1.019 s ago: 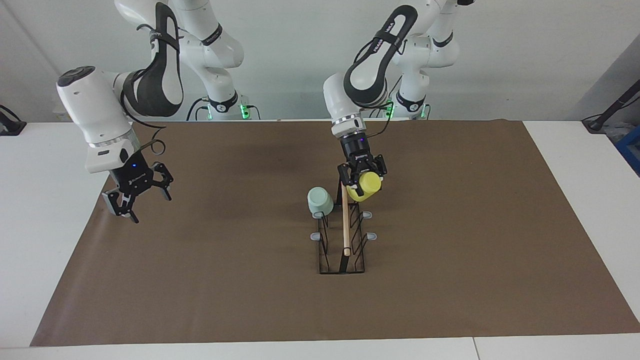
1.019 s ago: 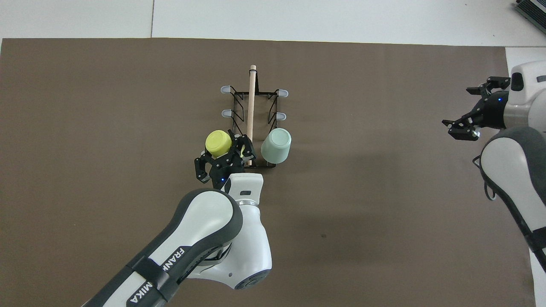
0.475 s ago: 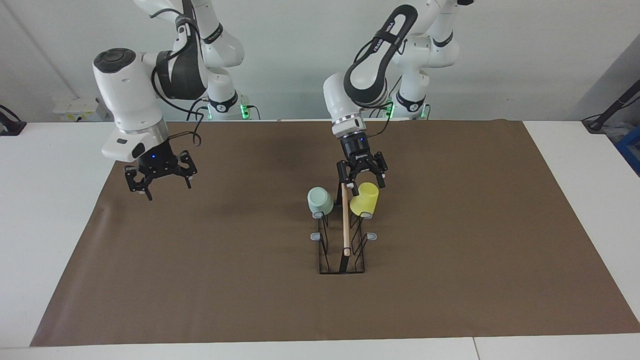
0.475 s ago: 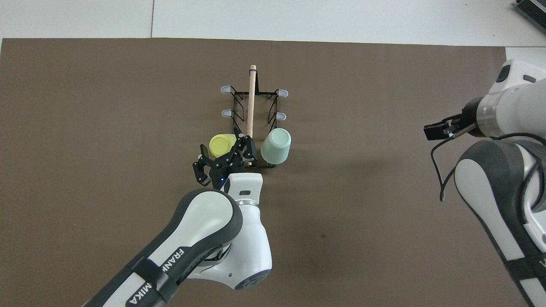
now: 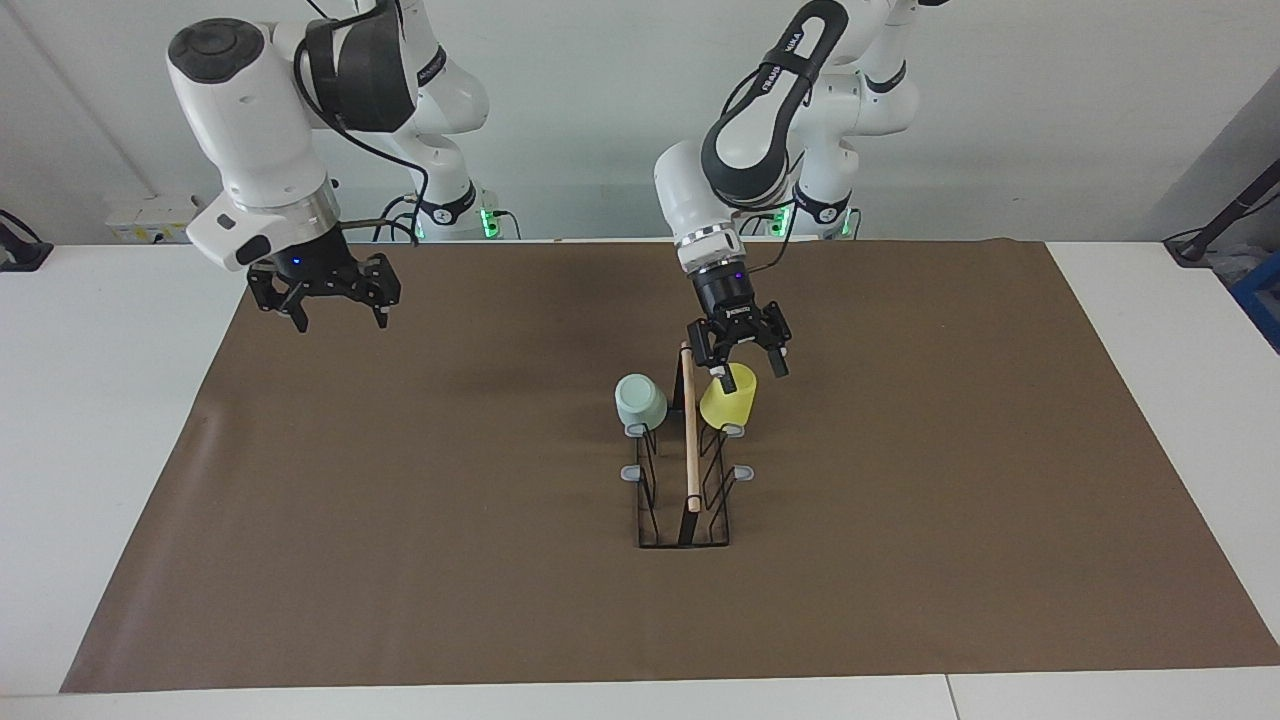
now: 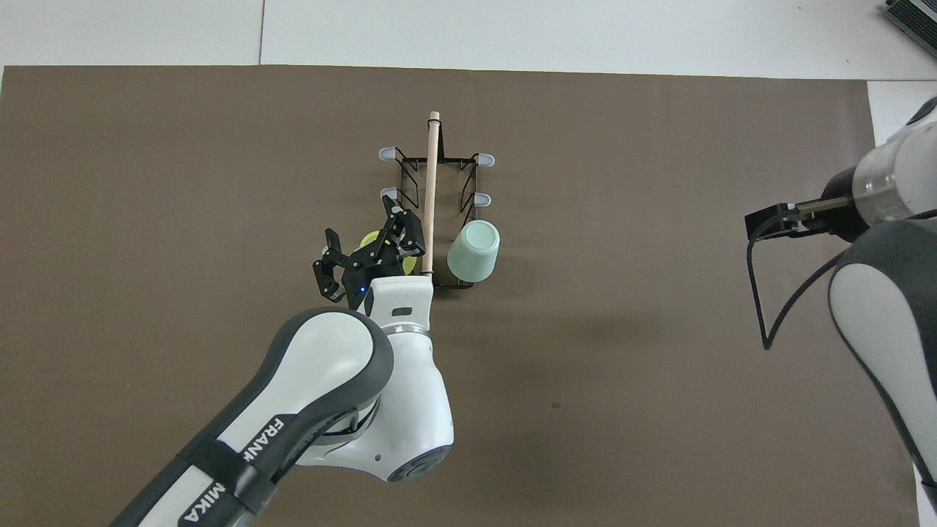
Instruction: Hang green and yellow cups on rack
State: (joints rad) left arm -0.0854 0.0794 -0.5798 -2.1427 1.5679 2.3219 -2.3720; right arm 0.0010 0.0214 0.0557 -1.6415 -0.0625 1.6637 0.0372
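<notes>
Over the mat's right-arm end: right gripper, fingers spread, moving and turning, well apart from everything. At the middle: wire rack, long axis running away from the robots; mint cup and yellow cup upturned on its two nearest prongs. Directly above the yellow cup: left gripper, spread wide, holding nothing.

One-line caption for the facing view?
Green cup and yellow cup hang on the rack; open left claw just above the yellow.
</notes>
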